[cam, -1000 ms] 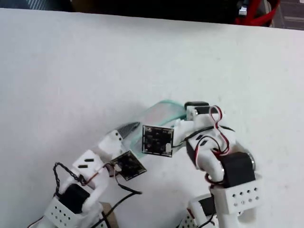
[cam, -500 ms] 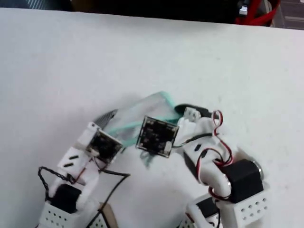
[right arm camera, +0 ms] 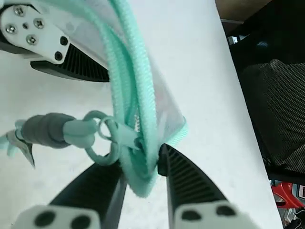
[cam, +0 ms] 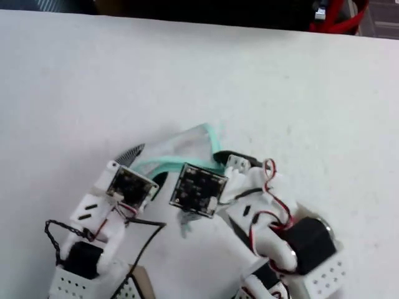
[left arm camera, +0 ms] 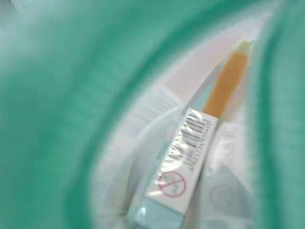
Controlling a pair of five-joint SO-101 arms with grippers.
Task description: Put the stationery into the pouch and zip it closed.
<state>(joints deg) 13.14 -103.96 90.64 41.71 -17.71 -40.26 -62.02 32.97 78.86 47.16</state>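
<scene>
The translucent pouch with teal zipper trim lies stretched between both grippers near the table's front. My right gripper is shut on one end of the pouch's zipper edge, beside the teal ring pull and its grey tassel. It appears as a black finger pair in the high view. My left gripper is open at the pouch's other end, also seen as a white and black jaw. Inside the pouch lie an orange pen and a white barcoded box.
The white table stretches wide behind and to both sides of the pouch. Red cables sit past the far edge at the right. A brown block stands by the left arm's base. The table edge drops to a dark floor.
Both arms have shifted to the left, and the pouch has gone with them. It now lies more stretched out between the two grippers.
</scene>
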